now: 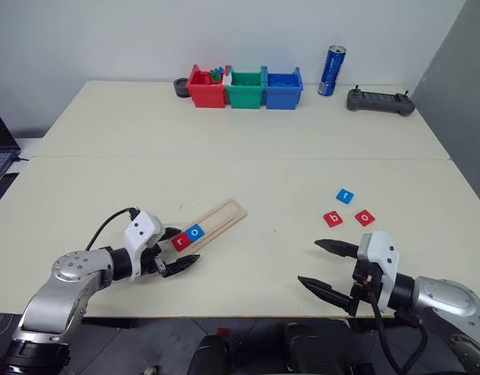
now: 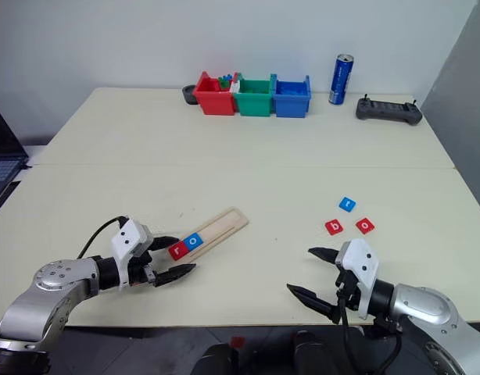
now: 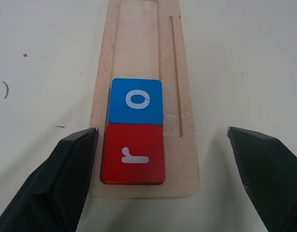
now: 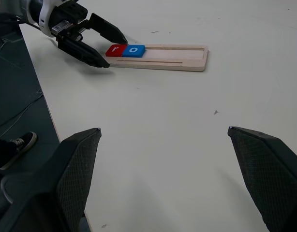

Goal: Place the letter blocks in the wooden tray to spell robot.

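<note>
Grippers sit nearest, both open and empty. The right gripper hovers over bare table near the front edge, fingers spread wide. The left gripper straddles the near end of the tray, one finger on either side, gripping nothing. In the tray's near end lie the red r and, touching it just beyond, the blue o; the rest of the groove is bare. Further right, well apart from the tray, three loose blocks lie close together: red b, red o and blue t. At the far edge stand three bins, a can and a controller.
</note>
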Robot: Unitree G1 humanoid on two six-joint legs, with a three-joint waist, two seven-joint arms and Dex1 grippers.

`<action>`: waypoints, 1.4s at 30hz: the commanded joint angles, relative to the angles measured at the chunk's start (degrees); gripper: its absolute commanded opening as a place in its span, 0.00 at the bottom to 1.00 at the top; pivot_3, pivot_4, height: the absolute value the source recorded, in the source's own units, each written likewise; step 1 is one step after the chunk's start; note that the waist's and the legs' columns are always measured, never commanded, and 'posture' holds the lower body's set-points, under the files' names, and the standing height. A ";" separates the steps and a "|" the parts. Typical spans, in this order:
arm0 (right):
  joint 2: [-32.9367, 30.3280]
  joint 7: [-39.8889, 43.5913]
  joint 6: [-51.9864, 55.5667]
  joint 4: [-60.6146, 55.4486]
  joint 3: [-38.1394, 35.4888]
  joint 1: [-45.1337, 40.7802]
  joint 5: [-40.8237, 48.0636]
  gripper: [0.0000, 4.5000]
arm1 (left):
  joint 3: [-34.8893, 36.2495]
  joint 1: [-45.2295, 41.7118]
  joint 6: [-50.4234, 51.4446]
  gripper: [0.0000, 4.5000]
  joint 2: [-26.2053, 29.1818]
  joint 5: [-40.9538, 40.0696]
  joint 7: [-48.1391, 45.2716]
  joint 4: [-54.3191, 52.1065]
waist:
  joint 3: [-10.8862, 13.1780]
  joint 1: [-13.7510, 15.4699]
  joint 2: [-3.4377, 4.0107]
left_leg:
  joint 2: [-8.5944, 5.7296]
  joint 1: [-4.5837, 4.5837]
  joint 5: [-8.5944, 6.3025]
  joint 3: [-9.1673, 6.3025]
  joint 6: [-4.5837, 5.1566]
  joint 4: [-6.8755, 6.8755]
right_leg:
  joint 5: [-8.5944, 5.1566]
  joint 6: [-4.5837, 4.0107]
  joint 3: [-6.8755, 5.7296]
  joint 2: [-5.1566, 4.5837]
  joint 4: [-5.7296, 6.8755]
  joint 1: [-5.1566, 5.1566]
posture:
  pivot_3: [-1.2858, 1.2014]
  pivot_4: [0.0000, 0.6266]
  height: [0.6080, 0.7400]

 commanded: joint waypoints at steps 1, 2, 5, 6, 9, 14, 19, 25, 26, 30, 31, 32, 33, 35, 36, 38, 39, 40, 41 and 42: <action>-0.16 0.52 -1.56 -2.69 -0.63 0.23 0.40 0.99 | -1.16 -0.40 0.58 1.00 -0.55 1.58 1.70 -0.56 | -0.01 0.06 0.01 | 0.00 0.00 0.00 0.00 0.00 0.01 | 0.00 0.00 0.00 0.00 0.00 0.01 | 0.52 0.24 1.00; -0.10 0.54 -1.71 -2.55 -0.52 0.24 0.32 0.99 | -1.11 -0.71 0.75 1.00 -0.72 1.55 1.99 -1.07 | -0.01 0.10 0.01 | 0.00 0.01 0.00 0.00 0.00 0.01 | 0.01 0.02 0.00 0.00 0.00 0.01 | 0.52 0.24 1.00; 0.03 0.47 -2.20 -2.19 -0.07 0.19 -0.02 0.99 | -0.12 -1.67 1.22 1.00 -0.80 0.86 2.32 -2.45 | -0.02 0.14 0.00 | 0.00 0.00 0.00 0.00 0.00 0.02 | 0.01 0.02 0.00 0.00 0.01 0.02 | 0.52 0.24 1.00; 0.03 0.44 -2.30 -2.14 0.05 0.15 -0.08 0.99 | 0.29 -1.91 1.16 1.00 -0.71 0.62 2.32 -2.79 | -0.01 0.14 0.00 | 0.00 0.00 0.00 0.00 0.00 0.02 | 0.01 0.02 0.00 0.00 0.01 0.02 | 0.52 0.24 1.00; 0.09 0.17 -2.17 -2.31 0.37 -0.20 0.00 0.99 | 1.80 -2.30 1.93 1.00 -0.87 -0.63 2.93 -3.88 | -0.01 0.14 -0.01 | 0.00 -0.02 0.00 -0.01 0.00 0.01 | 0.01 0.02 0.00 0.01 0.00 0.00 | 0.52 0.24 1.00; 0.00 -0.21 -1.40 -2.65 0.59 -1.38 0.57 0.99 | 1.82 -2.23 3.71 1.00 0.42 -0.81 2.41 -4.95 | -0.01 0.16 -0.01 | 0.00 -0.02 0.00 0.00 0.00 0.01 | 0.01 0.02 0.00 0.00 0.00 0.00 | 0.52 0.24 1.00; -0.22 -0.47 -0.48 -3.00 0.77 -2.65 1.14 0.99 | -0.27 -3.25 5.44 1.00 2.58 1.22 1.49 -3.49 | 0.00 0.12 -0.01 | 0.00 -0.02 0.00 -0.02 0.00 0.00 | 0.01 0.02 -0.01 0.01 0.00 -0.01 | 0.52 0.24 1.00; -0.24 -1.13 1.04 -4.34 1.52 -4.25 1.73 0.99 | -3.63 -5.26 6.53 1.00 4.07 2.93 -0.28 -1.69 | 0.00 0.11 -0.02 | 0.00 -0.02 0.00 0.00 0.00 0.00 | 0.01 0.02 0.00 0.01 -0.01 -0.01 | 0.52 0.24 1.00; -0.26 -1.19 1.25 -4.45 1.57 -4.46 1.86 0.99 | -4.07 -5.56 6.58 1.00 4.16 3.19 -0.57 -1.52 | 0.00 0.11 -0.02 | 0.00 -0.02 0.00 -0.01 0.00 0.00 | 0.01 0.01 -0.01 0.01 -0.01 -0.01 | 0.52 0.24 1.00; -0.56 -1.26 2.23 -5.19 1.84 -5.02 2.30 0.99 | -7.00 -6.68 11.76 1.00 5.95 2.93 -2.18 -4.50 | 0.00 0.11 -0.02 | 0.00 -0.03 0.00 0.00 0.00 -0.01 | 0.01 0.02 0.00 0.01 -0.01 -0.02 | 0.52 0.24 1.00; -0.60 -1.28 2.37 -5.27 1.89 -5.13 2.36 0.99 | -7.39 -6.83 12.31 1.00 6.18 2.95 -2.31 -4.82 | 0.00 0.09 -0.02 | 0.00 -0.03 0.00 0.00 0.00 0.00 | 0.01 0.02 -0.01 0.01 -0.01 -0.02 | 0.52 0.24 1.00; -0.68 -1.30 2.51 -5.45 1.95 -5.23 2.39 0.99 | -7.92 -7.00 12.94 1.00 6.40 3.00 -2.44 -5.20 | 0.00 0.07 -0.02 | 0.00 -0.03 0.00 0.00 0.00 0.00 | 0.01 0.02 0.00 0.01 -0.01 -0.02 | 0.52 0.24 1.00; -0.79 -1.31 2.66 -5.66 1.96 -5.28 2.44 0.99 | -8.37 -7.13 13.51 1.00 6.60 3.04 -2.60 -5.49 | 0.00 0.07 -0.02 | 0.00 -0.03 0.00 0.01 0.00 -0.01 | 0.01 0.02 0.00 0.01 -0.01 -0.02 | 0.52 0.24 1.00; -1.02 -1.33 3.01 -5.89 1.95 -5.57 2.57 1.00 | -9.04 -7.45 14.25 0.96 6.88 3.18 -2.84 -5.76 | 0.00 0.08 -0.02 | 0.00 -0.03 0.00 0.00 0.00 -0.01 | 0.01 0.02 0.00 0.01 -0.01 -0.02 | 0.52 0.24 1.00; -1.15 -1.34 3.16 -6.00 1.86 -5.66 2.67 1.00 | -9.29 -7.50 14.21 0.92 7.05 3.46 -2.91 -5.84 | 0.00 0.07 -0.02 | 0.00 -0.03 0.00 0.00 0.00 0.00 | 0.01 0.02 0.00 0.01 -0.01 -0.02 | 0.52 0.24 1.00; -1.42 -1.33 3.29 -6.13 1.68 -5.77 2.79 1.00 | -9.54 -7.56 14.16 0.81 7.24 3.80 -2.96 -5.91 | 0.00 0.07 -0.02 | 0.00 -0.03 0.00 0.01 0.00 0.00 | 0.01 0.02 0.00 0.01 -0.01 -0.02 | 0.52 0.24 1.00; -1.52 -1.35 3.32 -6.16 1.64 -5.81 2.84 1.00 | -9.59 -7.58 14.19 0.77 7.28 3.85 -2.96 -5.93 | 0.00 0.07 -0.02 | 0.00 -0.03 0.00 0.00 0.00 0.00 | 0.01 0.02 0.00 0.01 -0.01 -0.02 | 0.52 0.24 1.00; -1.63 -1.38 3.36 -6.08 1.57 -5.97 2.96 1.00 | -9.55 -7.70 14.13 0.76 7.21 3.85 -2.89 -5.81 | 0.00 0.08 -0.02 | 0.00 -0.03 0.00 0.00 0.00 0.00 | 0.01 0.02 0.00 0.01 -0.01 -0.02 | 0.52 0.24 1.00; -1.74 -1.39 3.38 -5.98 1.51 -6.15 3.05 1.00 | -9.55 -7.84 13.71 0.76 7.20 3.99 -2.86 -5.63 | 0.00 0.08 -0.02 | 0.00 -0.02 0.00 0.00 0.00 0.00 | 0.01 0.02 0.00 0.01 -0.01 -0.02 | 0.52 0.24 1.00; -1.81 -1.41 3.39 -5.89 1.48 -6.33 3.11 1.00 | -9.51 -7.96 13.29 0.76 7.19 4.25 -2.69 -5.41 | 0.00 0.08 -0.02 | -0.01 -0.02 0.00 0.01 0.00 0.00 | 0.01 0.02 0.00 0.01 -0.01 -0.02 | 0.52 0.24 1.00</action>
